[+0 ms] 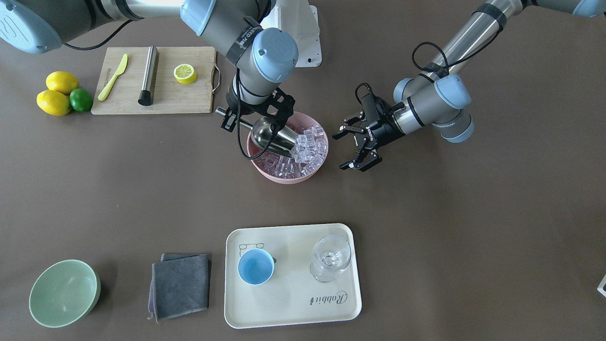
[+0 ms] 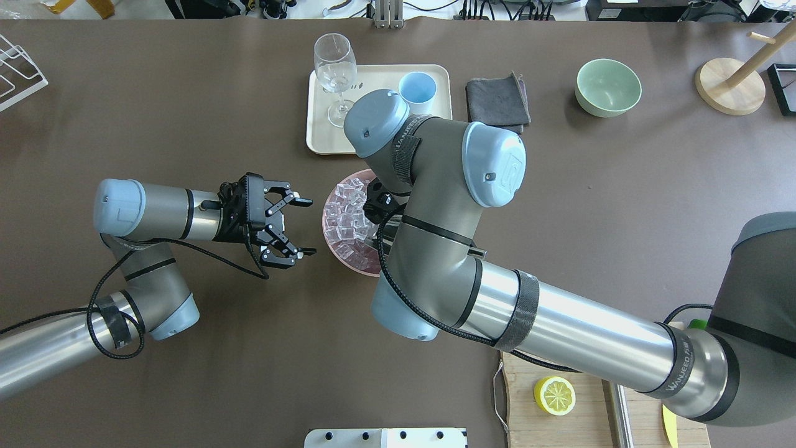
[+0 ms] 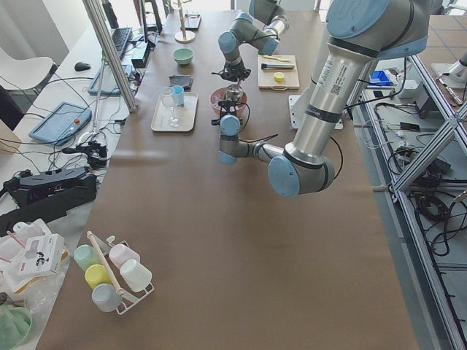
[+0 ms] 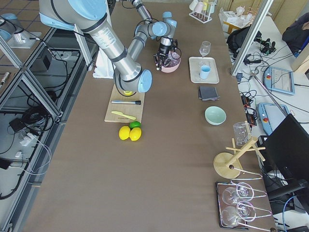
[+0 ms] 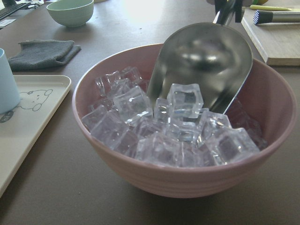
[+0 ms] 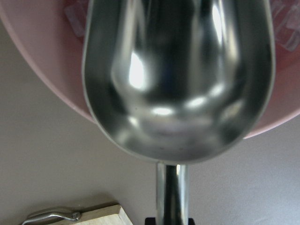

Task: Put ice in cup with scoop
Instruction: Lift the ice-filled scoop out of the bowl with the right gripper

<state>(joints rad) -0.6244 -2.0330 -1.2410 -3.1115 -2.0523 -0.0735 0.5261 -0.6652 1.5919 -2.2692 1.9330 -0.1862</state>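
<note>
Scoop: The shiny steel scoop (image 1: 272, 135) had a deep round trough and a straight round handle. Its inside shone like a mirror in the left wrist view.
Where the scoop was: It sat tilted inside the round pink bowl (image 1: 284, 179). Its open side faced up, and its front end touched the ice. Its handle stuck up and out over the bowl's rim, on the side near the wooden cutting board (image 1: 156, 94).
Ice: The small clear ice cubes (image 1: 310, 144) were piled in the pink bowl. They looked glassy and bumpy, and most lay on the side away from the handle.
Cup: The little light-blue cup (image 1: 255, 266) stood upright on the cream tray (image 1: 293, 303). It was well apart from the bowl. A clear wine glass (image 1: 330, 258) stood on the same tray.
Right gripper: The right gripper (image 1: 253, 119) reached down over the bowl's edge, and its fingers were clamped on the scoop's handle.
Left gripper: The left gripper (image 1: 342, 151) hung just beside the bowl on the other side. Its fingers were spread wide, and it held nothing.
Other things: A pale green bowl (image 1: 64, 293) and a folded grey cloth (image 1: 181, 285) sat near the tray.
</note>
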